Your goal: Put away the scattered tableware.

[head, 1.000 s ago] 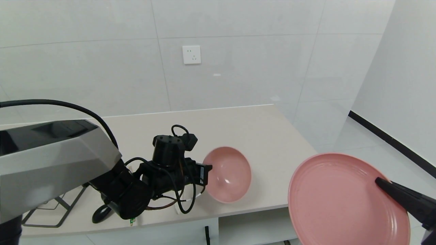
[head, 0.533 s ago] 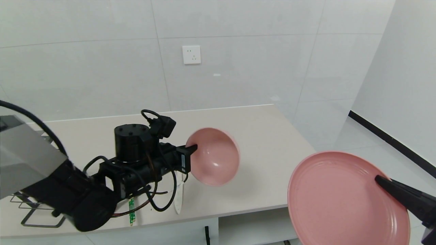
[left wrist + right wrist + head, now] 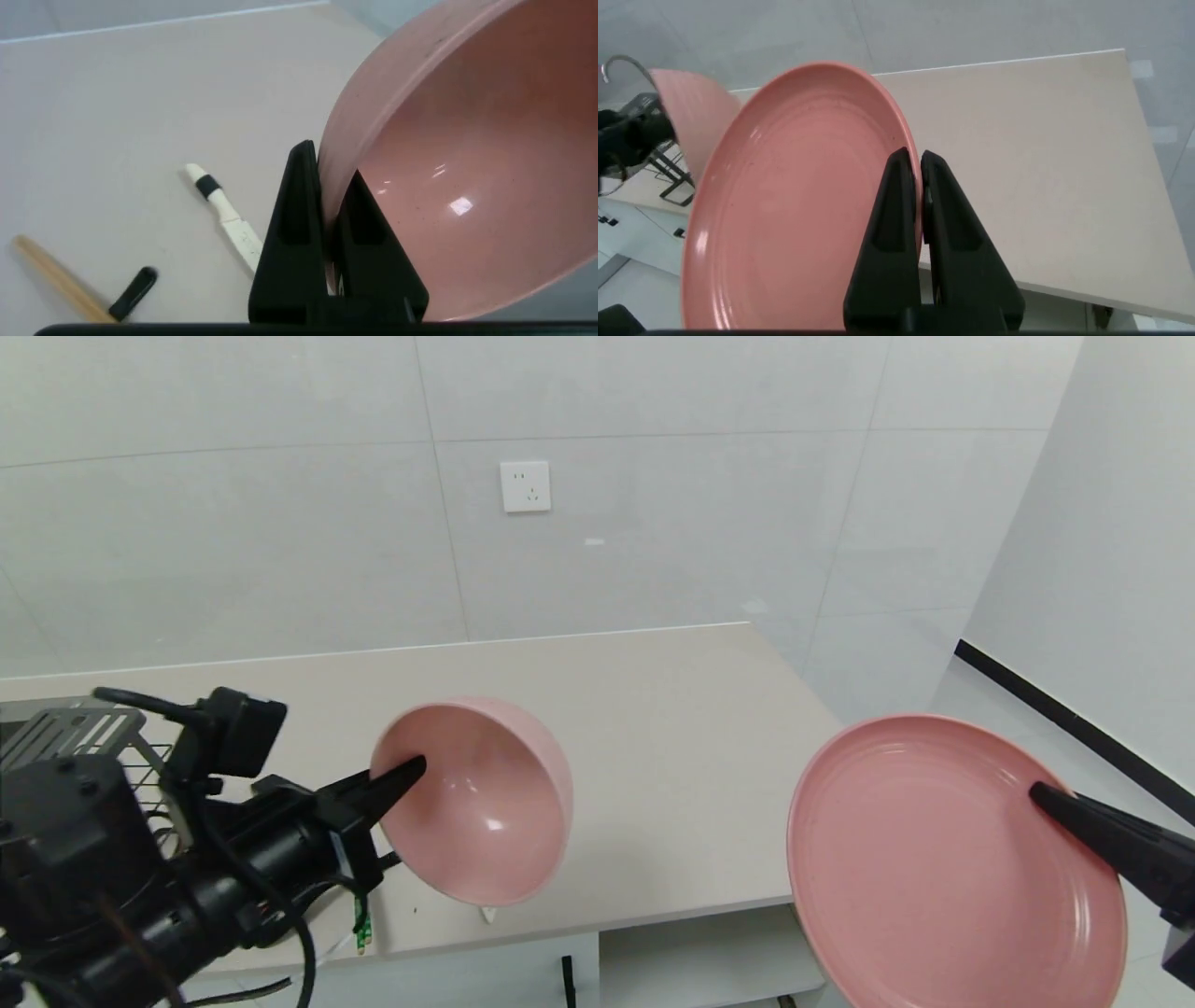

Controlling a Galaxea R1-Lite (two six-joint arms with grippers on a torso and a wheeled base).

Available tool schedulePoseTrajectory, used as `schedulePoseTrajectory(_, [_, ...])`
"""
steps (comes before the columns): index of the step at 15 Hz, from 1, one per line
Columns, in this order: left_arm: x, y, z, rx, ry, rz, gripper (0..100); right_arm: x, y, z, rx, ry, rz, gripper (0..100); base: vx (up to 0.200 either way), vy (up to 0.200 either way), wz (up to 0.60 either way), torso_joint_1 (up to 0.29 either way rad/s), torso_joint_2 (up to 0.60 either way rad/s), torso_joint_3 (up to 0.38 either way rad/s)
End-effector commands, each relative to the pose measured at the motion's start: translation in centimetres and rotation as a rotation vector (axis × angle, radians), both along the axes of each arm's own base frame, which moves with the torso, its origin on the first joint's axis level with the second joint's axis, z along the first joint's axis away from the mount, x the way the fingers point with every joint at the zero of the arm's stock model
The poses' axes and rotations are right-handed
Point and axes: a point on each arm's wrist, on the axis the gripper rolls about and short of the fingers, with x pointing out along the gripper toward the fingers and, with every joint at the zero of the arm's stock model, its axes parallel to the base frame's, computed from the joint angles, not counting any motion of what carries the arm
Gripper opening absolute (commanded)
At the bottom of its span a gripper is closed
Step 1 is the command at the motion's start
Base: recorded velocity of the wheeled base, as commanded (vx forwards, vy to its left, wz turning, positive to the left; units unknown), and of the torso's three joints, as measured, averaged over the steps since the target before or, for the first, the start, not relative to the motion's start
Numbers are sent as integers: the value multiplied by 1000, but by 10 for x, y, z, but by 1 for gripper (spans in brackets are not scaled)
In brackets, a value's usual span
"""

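Note:
My left gripper (image 3: pixel 403 775) is shut on the rim of a pink bowl (image 3: pixel 481 803), held tilted above the front left of the beige table (image 3: pixel 653 709). In the left wrist view the bowl (image 3: pixel 467 159) fills the space past the fingers (image 3: pixel 304 215) that clamp its rim. My right gripper (image 3: pixel 1050 800) is shut on the edge of a pink plate (image 3: pixel 934 859), held off the table's right front corner. The right wrist view has the plate (image 3: pixel 794 196) pinched at its rim.
A white knife (image 3: pixel 222 210), a wooden stick (image 3: pixel 51 280) and a black handle (image 3: pixel 133 291) lie on the table below the bowl. A wire dish rack (image 3: pixel 84 733) stands at the far left. An open shelf (image 3: pixel 700 961) sits under the tabletop.
My left arm has lifted the pink bowl off the table and carried it left and toward me, tilting it. The plate in my right gripper has risen slightly.

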Motion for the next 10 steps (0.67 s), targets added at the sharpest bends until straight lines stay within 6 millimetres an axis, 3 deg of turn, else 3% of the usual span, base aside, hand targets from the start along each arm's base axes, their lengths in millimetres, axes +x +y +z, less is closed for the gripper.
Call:
schedulePoseTrajectory(1, [-23, 11, 9, -35, -65, 12, 0, 5, 2, -2, -3, 24, 6, 0, 0, 0, 0, 0, 0, 0])
schedulePoseTrajectory(6, [-30, 15, 13, -44, -129, 12, 0, 5, 7, 4, 6, 2, 43, 0, 0, 0, 0, 0, 0, 0])
schedulePoseTrajectory(10, [-49, 17, 5, -31, -131, -41, 0, 3, 3, 8, 22, -77, 16, 0, 0, 0, 0, 0, 0, 0])
